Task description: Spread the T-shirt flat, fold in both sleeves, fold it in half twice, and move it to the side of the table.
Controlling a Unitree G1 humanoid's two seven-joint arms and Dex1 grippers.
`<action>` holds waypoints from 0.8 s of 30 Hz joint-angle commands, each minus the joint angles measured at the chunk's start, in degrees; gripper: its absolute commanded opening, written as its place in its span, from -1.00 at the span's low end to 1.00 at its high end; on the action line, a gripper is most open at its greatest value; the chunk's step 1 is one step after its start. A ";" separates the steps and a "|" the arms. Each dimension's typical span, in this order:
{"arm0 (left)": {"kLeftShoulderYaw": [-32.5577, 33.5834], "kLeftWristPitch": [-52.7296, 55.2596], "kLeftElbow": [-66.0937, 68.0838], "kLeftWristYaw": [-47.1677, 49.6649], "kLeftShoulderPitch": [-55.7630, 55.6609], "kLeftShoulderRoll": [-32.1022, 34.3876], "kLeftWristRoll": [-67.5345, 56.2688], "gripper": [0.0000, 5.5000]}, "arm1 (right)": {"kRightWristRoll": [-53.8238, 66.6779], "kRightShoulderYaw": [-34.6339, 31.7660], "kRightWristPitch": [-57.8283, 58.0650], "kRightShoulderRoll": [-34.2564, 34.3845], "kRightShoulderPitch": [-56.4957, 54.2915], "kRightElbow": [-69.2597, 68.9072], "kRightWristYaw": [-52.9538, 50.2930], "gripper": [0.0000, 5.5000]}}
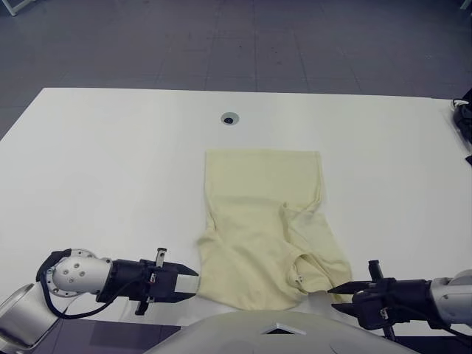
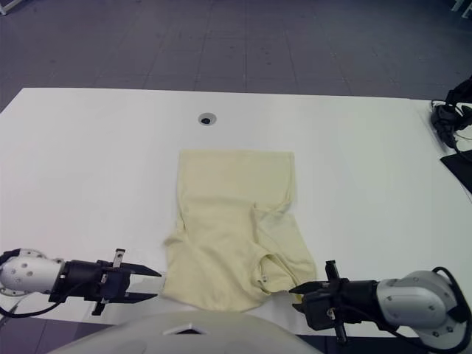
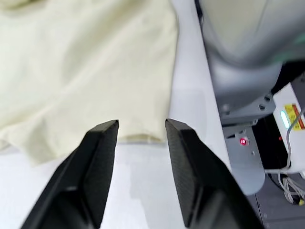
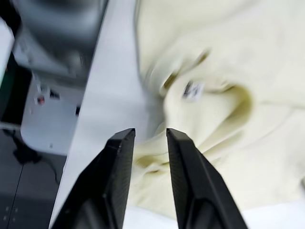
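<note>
Cream T-shirt [image 1: 258, 221] lies lengthwise away from the robot. The left gripper [image 1: 193, 284], spread, sits just beside its near corner. The right gripper [image 1: 338, 297], spread, straddles the other.

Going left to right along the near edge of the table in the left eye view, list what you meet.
left gripper → T-shirt → right gripper
</note>
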 commanded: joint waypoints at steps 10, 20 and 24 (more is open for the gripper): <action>-3.84 4.59 7.00 5.38 -12.58 -9.91 4.16 0.43 | 15.86 -7.74 11.67 -0.58 -14.01 2.61 -2.38 0.20; -13.18 13.18 9.20 16.69 -21.02 -21.14 15.42 0.96 | -6.71 11.62 7.49 3.67 -26.88 20.52 -16.77 0.80; -14.89 13.04 9.05 16.31 -20.25 -20.72 17.56 0.96 | -10.91 17.75 6.43 6.01 -29.06 24.26 -18.45 0.96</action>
